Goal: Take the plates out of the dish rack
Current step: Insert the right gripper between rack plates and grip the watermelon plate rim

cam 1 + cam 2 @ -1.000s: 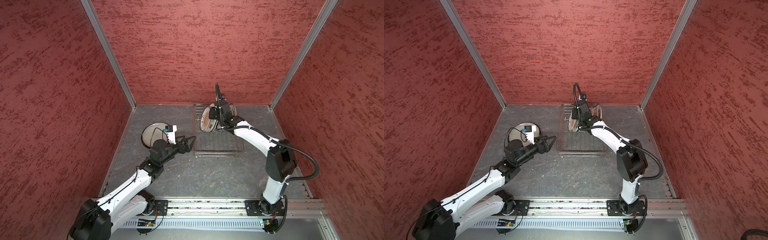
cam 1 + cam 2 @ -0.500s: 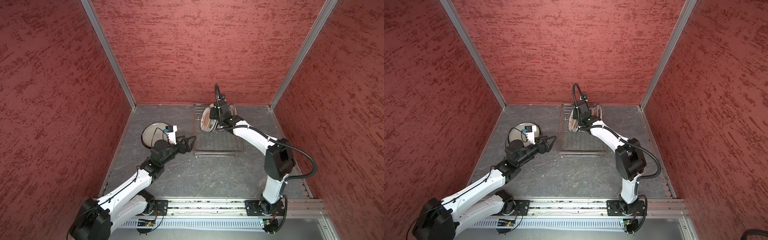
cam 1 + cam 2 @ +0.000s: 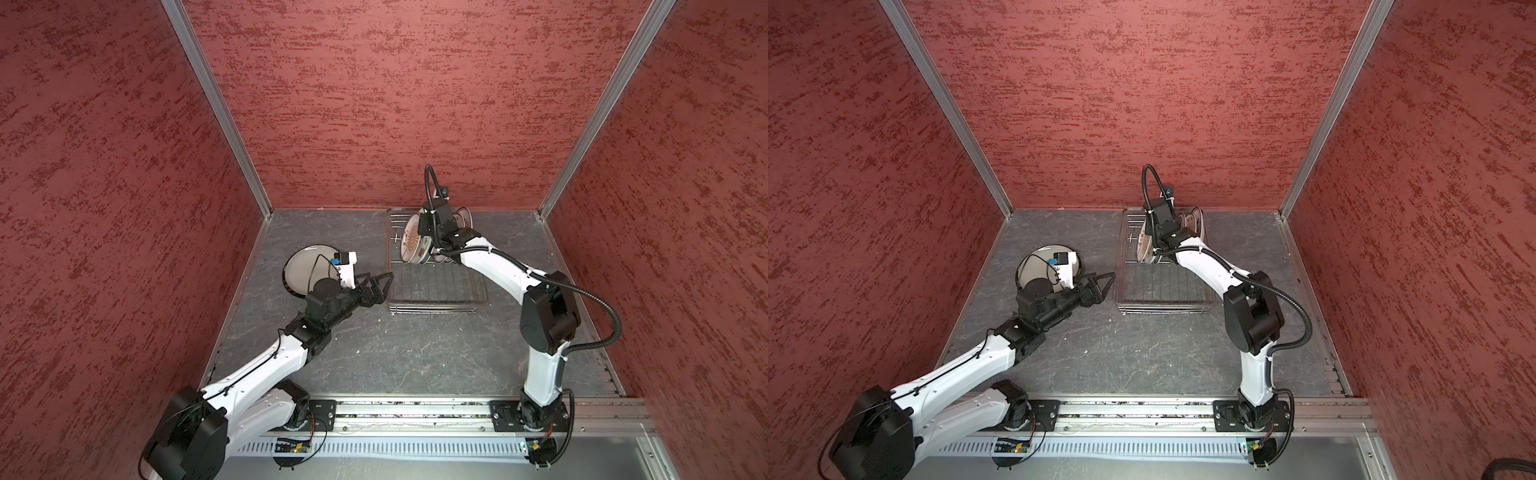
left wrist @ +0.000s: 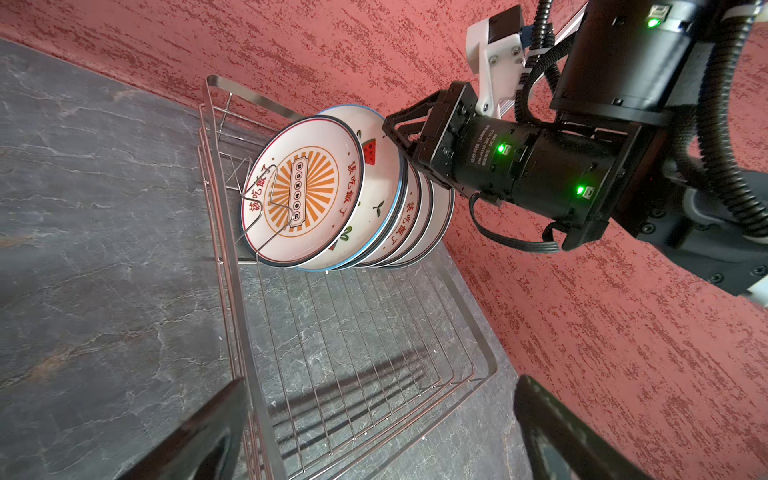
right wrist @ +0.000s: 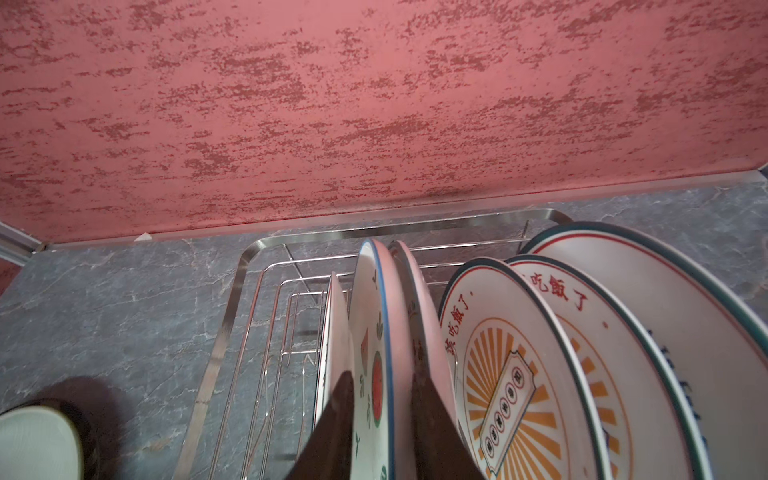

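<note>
Looking down on a grey, veined stone-look tabletop (image 3: pixel 415 353) closed in by rough red walls (image 3: pixel 374 104). Finding a rectangular silver wire dish rack (image 3: pixel 440 291) lying right of centre, near the far wall. Noting several round white plates (image 4: pixel 299 191) standing on edge, bunched at its far end, fronted by an orange sunburst print. Spotting a pale, round dark-rimmed plate (image 3: pixel 297 270) lying flat on the tabletop, left of the rack. Seeing the left gripper (image 3: pixel 387 286) hovering just beside the rack's left edge, spread wide, carrying nothing. Seeing the right gripper (image 5: pixel 380 374) reaching down, jaws narrow, straddling the rim of the blue-edged watermelon plate (image 5: pixel 374 332), second in the row. Failing to tell whether pinching or merely flanking.
</note>
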`<state>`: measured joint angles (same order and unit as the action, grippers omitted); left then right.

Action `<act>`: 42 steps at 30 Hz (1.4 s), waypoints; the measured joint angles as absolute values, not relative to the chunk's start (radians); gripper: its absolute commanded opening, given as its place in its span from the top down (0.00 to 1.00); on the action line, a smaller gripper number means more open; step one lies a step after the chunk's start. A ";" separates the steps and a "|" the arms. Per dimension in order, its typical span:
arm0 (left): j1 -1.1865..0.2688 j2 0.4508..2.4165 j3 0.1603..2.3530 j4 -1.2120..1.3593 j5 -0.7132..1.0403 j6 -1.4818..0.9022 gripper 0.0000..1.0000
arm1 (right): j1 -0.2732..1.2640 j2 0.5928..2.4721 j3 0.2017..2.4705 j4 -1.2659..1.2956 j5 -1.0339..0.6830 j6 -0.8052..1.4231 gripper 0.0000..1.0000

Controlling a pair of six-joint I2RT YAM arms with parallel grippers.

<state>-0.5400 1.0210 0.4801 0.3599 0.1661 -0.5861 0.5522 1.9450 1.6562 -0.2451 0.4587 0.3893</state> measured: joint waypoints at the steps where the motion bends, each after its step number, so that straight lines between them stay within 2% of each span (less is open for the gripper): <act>1: -0.540 1.028 0.481 0.360 0.163 -0.586 0.00 | 0.556 1.954 1.668 -0.251 0.474 0.389 0.75; 9: -0.540 1.074 0.504 0.360 0.154 -0.586 0.01 | 0.602 2.024 1.759 -0.318 0.619 0.389 0.76; 14: -0.540 1.074 0.506 0.360 0.154 -0.586 0.01 | 0.616 2.037 1.765 -0.345 0.677 0.387 0.79; 20: -0.540 1.076 0.506 0.360 0.152 -0.587 0.00 | 0.625 2.046 1.766 -0.352 0.707 0.388 0.80; 35: -0.540 1.089 0.506 0.360 0.147 -0.590 0.01 | 0.638 2.094 1.811 -0.395 0.738 0.388 0.72; 42: -0.540 1.089 0.506 0.360 0.147 -0.590 0.01 | 0.638 2.124 1.848 -0.412 0.746 0.390 0.75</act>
<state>-0.5400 1.0893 0.5056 0.3603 0.1474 -0.5896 0.6380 2.1239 1.8484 -0.4118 0.7464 0.3904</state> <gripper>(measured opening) 0.995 0.258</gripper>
